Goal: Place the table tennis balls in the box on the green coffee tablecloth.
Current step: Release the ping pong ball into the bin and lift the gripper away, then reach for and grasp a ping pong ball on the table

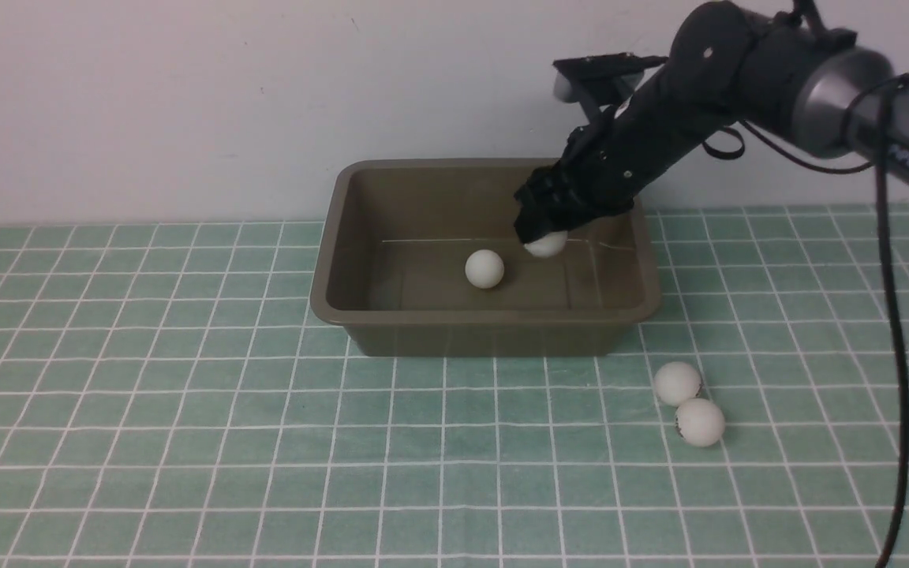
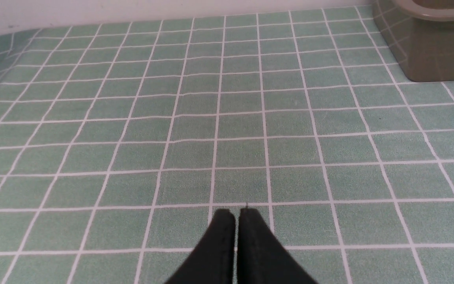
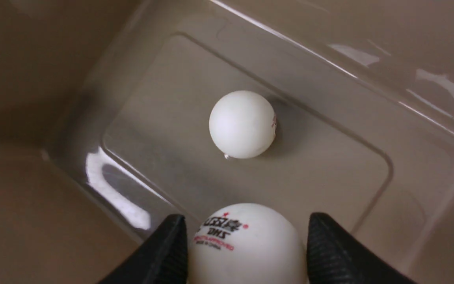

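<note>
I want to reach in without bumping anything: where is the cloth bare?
Bare: the tablecloth left of the box and along its front. Crowded: two loose balls off its front-right corner; inside, the right gripper grips a ball beside a resting ball.

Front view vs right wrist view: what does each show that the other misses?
Front only: the far outside ball and the near outside ball, side by side on the green tablecloth to the right of the box, and the right arm reaching into the box.
Right wrist only: the printed logo on the held ball, and the right gripper clamped on its sides.
Both: the box interior, the loose ball on its floor, and the held ball above that floor.
</note>
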`<state>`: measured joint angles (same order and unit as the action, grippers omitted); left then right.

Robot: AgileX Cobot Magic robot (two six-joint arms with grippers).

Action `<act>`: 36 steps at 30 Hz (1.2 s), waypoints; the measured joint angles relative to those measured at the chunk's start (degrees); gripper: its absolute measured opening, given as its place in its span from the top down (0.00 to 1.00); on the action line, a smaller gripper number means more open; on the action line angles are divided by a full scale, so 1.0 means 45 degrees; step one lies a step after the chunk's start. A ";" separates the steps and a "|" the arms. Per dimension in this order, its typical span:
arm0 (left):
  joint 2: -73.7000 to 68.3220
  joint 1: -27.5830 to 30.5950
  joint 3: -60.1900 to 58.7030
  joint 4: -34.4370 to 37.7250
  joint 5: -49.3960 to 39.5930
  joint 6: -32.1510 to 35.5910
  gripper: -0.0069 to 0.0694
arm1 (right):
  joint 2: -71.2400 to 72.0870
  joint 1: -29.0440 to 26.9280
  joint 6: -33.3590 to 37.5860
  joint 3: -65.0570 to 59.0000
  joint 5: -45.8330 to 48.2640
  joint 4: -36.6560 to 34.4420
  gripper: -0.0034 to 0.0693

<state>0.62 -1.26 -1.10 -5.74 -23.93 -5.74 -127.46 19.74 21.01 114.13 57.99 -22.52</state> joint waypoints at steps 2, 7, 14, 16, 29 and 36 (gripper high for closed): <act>0.0000 0.0000 0.0000 0.0000 0.0000 0.0000 0.91 | -0.0183 0.0111 -0.0012 0.0195 0.0029 0.0222 0.45; 0.0000 0.0000 0.0000 0.0000 0.0000 0.0000 0.91 | -0.0315 0.0110 -0.0182 0.0401 0.0283 0.0590 0.40; 0.0000 0.0000 0.0000 0.0000 0.0000 0.0000 0.91 | 0.0010 -0.0077 -0.0997 0.1308 0.2625 0.1826 0.37; 0.0000 0.0000 0.0000 0.0000 0.0000 0.0000 0.91 | 0.0365 -0.0204 -0.1645 0.1739 0.2826 0.2639 0.37; 0.0000 0.0000 0.0000 0.0000 0.0000 0.0000 0.91 | 0.4692 -0.0697 -0.3753 -0.2579 0.2975 0.4685 0.37; 0.0000 0.0000 0.0000 0.0000 0.0000 0.0000 0.91 | 0.6068 -0.0697 -0.3756 -0.7229 0.1858 0.4334 0.37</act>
<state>0.62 -1.26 -1.10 -5.74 -23.93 -5.74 -100.16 16.60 4.11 81.60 66.35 -3.02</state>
